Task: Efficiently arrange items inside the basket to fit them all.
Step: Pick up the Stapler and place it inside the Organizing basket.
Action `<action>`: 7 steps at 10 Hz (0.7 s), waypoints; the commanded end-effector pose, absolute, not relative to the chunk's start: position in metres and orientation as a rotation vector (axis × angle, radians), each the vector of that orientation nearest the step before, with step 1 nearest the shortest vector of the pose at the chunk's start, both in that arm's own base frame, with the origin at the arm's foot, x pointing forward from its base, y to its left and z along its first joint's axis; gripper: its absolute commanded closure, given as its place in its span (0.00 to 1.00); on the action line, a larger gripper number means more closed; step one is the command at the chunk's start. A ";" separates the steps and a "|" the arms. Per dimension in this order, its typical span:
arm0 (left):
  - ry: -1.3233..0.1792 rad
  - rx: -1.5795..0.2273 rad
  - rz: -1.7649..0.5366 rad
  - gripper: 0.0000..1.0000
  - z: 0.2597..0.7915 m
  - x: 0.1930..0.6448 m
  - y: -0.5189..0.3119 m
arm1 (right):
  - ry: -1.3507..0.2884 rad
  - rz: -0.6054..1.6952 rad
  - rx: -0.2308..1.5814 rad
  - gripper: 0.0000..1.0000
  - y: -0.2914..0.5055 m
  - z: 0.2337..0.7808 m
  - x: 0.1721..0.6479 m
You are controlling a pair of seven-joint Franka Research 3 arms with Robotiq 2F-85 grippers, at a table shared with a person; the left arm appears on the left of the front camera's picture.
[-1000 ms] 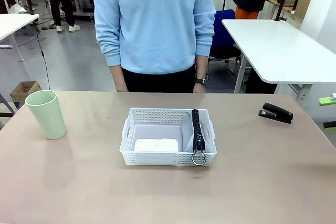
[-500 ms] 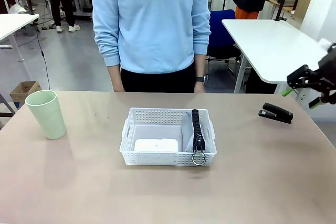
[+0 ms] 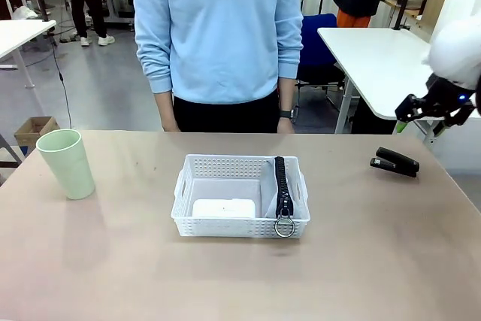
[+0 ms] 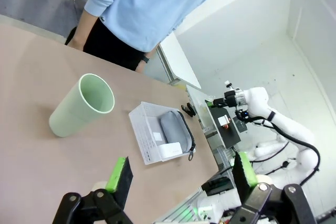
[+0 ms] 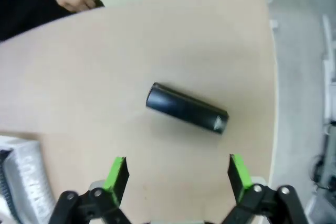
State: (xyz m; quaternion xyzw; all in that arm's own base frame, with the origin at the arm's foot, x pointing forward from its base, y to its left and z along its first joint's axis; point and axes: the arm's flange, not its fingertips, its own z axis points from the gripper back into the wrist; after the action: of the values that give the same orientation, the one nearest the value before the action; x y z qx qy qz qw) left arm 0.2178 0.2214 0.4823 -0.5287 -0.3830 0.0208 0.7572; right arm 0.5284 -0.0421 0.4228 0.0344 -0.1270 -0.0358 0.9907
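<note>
The small black object (image 3: 395,162) lay on the table (image 3: 353,261), well right of the basket (image 3: 225,227) and outside it. The right gripper (image 3: 425,116), only partly in view a second earlier, had swung in above it, jaws spread and empty, probably to fetch it. The left gripper (image 4: 181,174) gaped empty too.

This is a robotics lab or test workroom. Just behind the right gripper (image 3: 422,116) stands a white work table (image 3: 391,65) on metal legs with a blue chair (image 3: 319,43) beside it. Far across the room from that gripper, another white table (image 3: 19,31) sits on a bare grey floor (image 3: 105,88) where a black cable (image 3: 63,84) and a cardboard box (image 3: 34,129) lie. Ahead of the left gripper (image 4: 181,174), past the beige tabletop (image 4: 31,77), a white robot arm (image 4: 262,106) rises against plain white walls (benches, gear and hard flooring throughout).
</note>
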 end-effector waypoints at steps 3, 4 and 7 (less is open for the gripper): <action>-0.858 -1.162 0.031 0.00 0.484 0.217 0.221 | -0.171 -0.112 0.076 0.00 -0.052 0.407 0.555; -0.858 -1.162 0.031 0.00 0.484 0.217 0.221 | -0.220 0.010 0.069 0.00 -0.040 0.395 0.556; -0.858 -1.162 0.031 0.00 0.484 0.217 0.221 | -0.220 0.010 0.069 0.00 -0.040 0.395 0.556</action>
State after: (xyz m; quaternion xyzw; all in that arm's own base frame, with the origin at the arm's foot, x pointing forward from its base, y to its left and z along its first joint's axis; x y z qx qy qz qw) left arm 0.2178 0.2214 0.4824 -0.5286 -0.3831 0.0207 0.7572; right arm 0.5591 -0.0404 0.3936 0.0362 -0.1021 -0.0023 0.9941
